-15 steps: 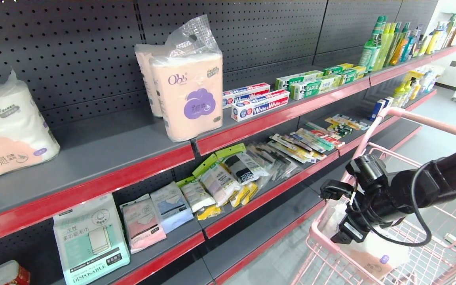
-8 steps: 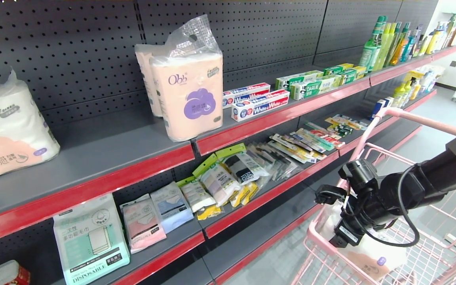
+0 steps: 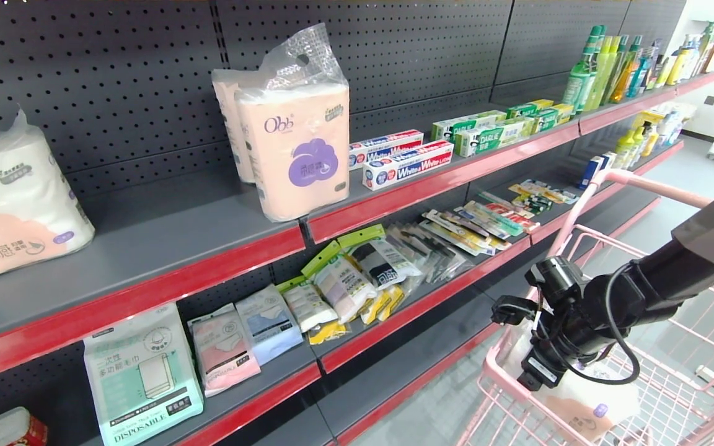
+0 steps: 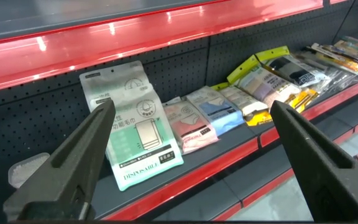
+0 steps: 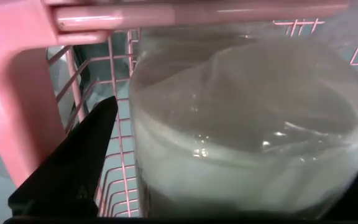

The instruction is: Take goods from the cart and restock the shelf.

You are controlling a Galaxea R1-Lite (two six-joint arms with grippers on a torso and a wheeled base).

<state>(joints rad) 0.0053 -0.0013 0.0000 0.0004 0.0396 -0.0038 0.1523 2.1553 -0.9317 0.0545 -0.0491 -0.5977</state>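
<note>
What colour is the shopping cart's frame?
Pink. The cart has a pink handle and pink wire basket, clearest in the head view.

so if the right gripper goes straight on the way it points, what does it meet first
Most likely the plastic-wrapped tissue pack lying in the pink cart; it sits directly ahead of the right gripper, though how close is unclear.

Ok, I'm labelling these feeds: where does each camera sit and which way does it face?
Head view: on the head, looking forward and down at shelf and pink cart; right arm shows.
Left wrist view: on the left wrist, facing the towel pack, framed by the open left gripper.
Right wrist view: at the cart rim, facing a tissue pack; one finger shows.
Head and left wrist share the towel pack.
</note>
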